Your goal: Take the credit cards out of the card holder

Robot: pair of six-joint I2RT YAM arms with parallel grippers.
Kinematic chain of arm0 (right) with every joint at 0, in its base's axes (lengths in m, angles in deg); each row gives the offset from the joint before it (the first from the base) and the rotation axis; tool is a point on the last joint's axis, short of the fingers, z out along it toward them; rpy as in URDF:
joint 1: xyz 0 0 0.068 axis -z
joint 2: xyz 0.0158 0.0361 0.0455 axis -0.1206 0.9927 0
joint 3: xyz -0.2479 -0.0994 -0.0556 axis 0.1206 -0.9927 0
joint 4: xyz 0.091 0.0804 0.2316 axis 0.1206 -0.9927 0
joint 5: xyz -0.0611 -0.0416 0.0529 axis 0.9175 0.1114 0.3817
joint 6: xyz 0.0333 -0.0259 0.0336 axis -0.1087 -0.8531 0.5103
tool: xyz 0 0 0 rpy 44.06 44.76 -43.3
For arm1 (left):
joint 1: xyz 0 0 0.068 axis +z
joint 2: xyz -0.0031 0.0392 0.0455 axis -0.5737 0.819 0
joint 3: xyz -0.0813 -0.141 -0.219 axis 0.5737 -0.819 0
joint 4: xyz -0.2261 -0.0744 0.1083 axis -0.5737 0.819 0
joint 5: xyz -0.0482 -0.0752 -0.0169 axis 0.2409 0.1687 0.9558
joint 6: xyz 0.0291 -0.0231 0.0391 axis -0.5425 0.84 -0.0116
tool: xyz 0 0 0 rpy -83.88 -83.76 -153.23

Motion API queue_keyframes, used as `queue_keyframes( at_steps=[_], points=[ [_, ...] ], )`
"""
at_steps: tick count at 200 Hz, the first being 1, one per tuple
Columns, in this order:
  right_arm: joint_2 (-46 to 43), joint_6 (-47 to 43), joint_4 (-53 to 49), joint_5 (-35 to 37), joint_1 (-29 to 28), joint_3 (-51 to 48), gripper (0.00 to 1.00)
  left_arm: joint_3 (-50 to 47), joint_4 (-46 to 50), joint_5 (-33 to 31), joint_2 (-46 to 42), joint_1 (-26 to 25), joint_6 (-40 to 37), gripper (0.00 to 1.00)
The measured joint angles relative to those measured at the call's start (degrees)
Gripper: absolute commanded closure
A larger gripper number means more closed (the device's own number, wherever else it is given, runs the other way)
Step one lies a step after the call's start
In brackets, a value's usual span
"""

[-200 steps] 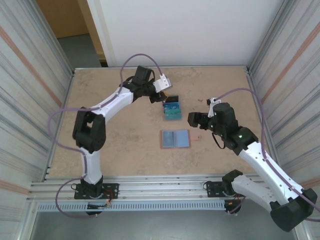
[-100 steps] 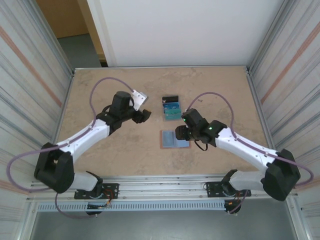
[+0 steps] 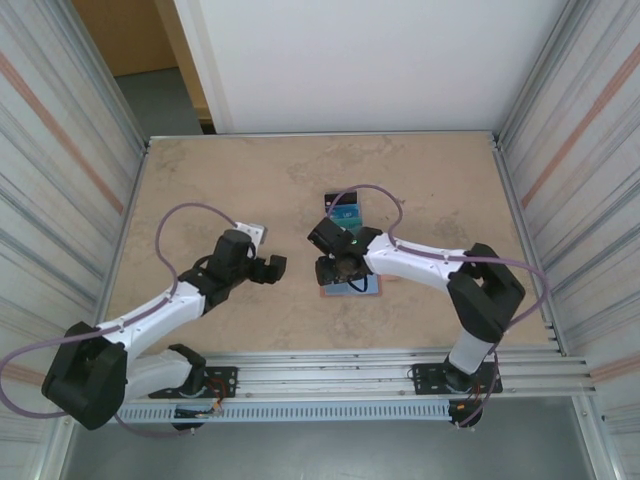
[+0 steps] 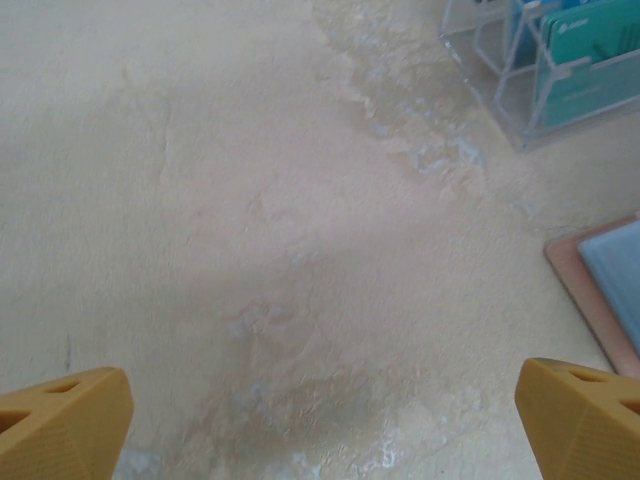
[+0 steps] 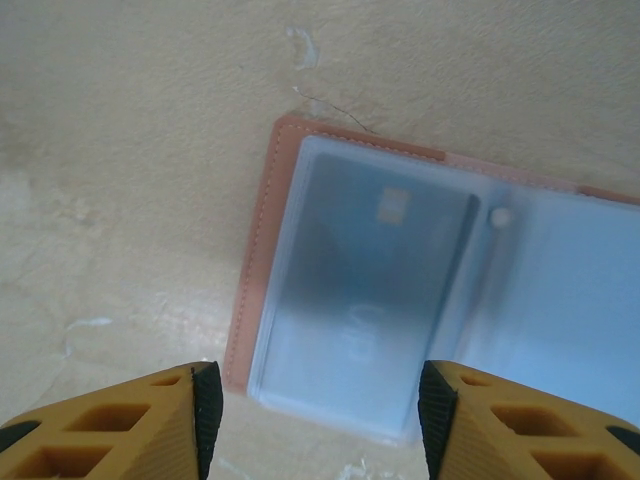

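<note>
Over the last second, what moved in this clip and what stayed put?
The left gripper drew back from the card stand toward its base, jaws opening wide. The right gripper swung left to above the card holder, open. Holder and stand unmoved.

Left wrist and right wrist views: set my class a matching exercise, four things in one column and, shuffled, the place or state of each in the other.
Things
1. card holder
2. teal card
3. left end effector
4. right end effector

Places or states
A. jaws wide apart over bare table
B. lying open and flat
C. jaws apart above a dark card in a pocket
D. standing in a clear rack

Pairs: 1-B, 2-D, 3-A, 4-C
</note>
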Motion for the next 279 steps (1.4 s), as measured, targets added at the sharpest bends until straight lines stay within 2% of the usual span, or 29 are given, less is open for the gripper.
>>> queue_keyframes(
  at_steps=[38, 72, 107, 142, 186, 245, 279],
  points=[
    [5.6, 0.0, -0.6, 0.0, 0.0, 2.2, 0.42, -0.3, -0.1, -5.3, -0.1, -4.0, 2.8, 0.01],
    [7.7, 0.0, -0.8, -0.1, 0.0, 2.5, 0.41, -1.5, -1.0, -6.9, -0.1, -4.4, 5.1, 0.01],
    [7.9, 0.0, -0.8, -0.3, 0.0, 2.6, 0.46, -1.8, -1.3, -7.7, -0.1, -4.4, 6.4, 0.01],
    [8.0, -0.1, -0.3, -0.6, 0.0, 2.6, 0.59, -1.7, -1.2, -7.6, -0.1, -4.4, 6.6, 0.01],
    [7.8, 0.0, 0.6, -2.0, 0.3, 2.4, 0.65, -1.7, -1.2, -7.6, -0.1, -4.7, 6.6, 0.01],
    [5.2, 0.0, 4.2, -5.3, 2.3, -1.2, 0.67, -0.5, -0.5, -7.6, -0.1, -6.1, 6.2, 0.01],
    [4.6, 0.0, 4.1, -5.3, 2.4, -1.6, 0.75, -0.1, -0.3, -7.7, -0.5, -6.6, 6.1, 0.01]
  ],
)
